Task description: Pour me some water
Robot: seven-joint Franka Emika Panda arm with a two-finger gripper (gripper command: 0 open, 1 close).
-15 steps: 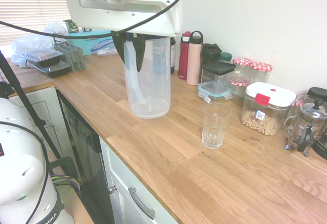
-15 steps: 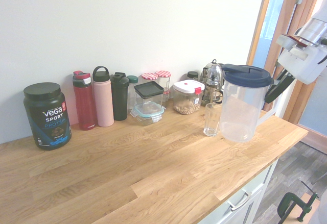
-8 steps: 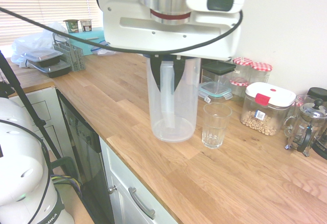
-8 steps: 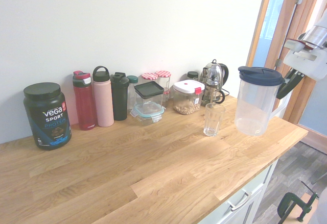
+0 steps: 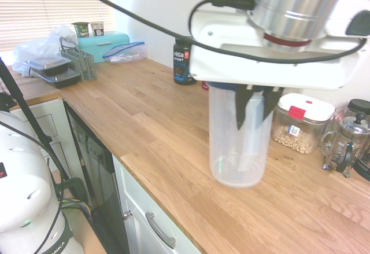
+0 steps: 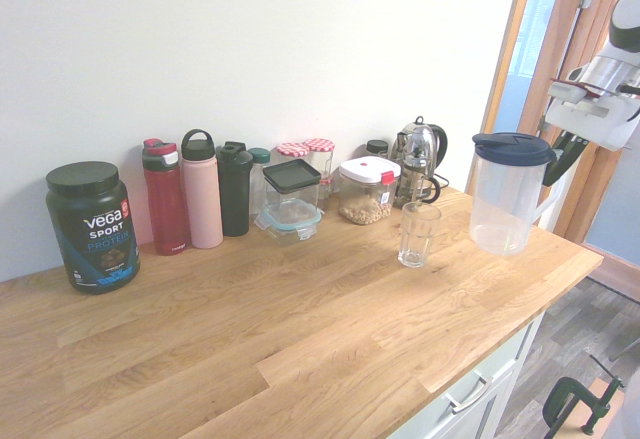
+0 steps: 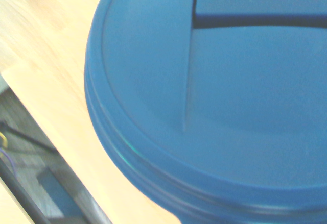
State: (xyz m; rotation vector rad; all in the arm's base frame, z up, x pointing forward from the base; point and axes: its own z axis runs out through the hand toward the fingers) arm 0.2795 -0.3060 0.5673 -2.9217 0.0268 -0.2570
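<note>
A clear plastic pitcher (image 6: 506, 202) with a dark blue lid (image 6: 513, 148) hangs upright, low over the wooden counter (image 6: 300, 329) near its right end. My gripper (image 6: 560, 156) is shut on the pitcher's handle. In the first exterior view the pitcher (image 5: 238, 138) stands in front of the glass and hides it. In the second exterior view the clear drinking glass (image 6: 418, 234) stands on the counter a short way left of the pitcher, apart from it. The wrist view is filled by the blue lid (image 7: 225, 96).
Along the wall stand a black protein tub (image 6: 92, 226), a red bottle (image 6: 165, 197), a pink bottle (image 6: 201, 189), a black bottle (image 6: 235, 188), jars, a white-lidded box (image 6: 367, 190) and a kettle (image 6: 418, 162). The counter's front edge (image 5: 167, 208) runs close by.
The gripper has carried the pitcher sideways along the counter, past the glass, toward the counter's end near the door. The pitcher stayed upright.
</note>
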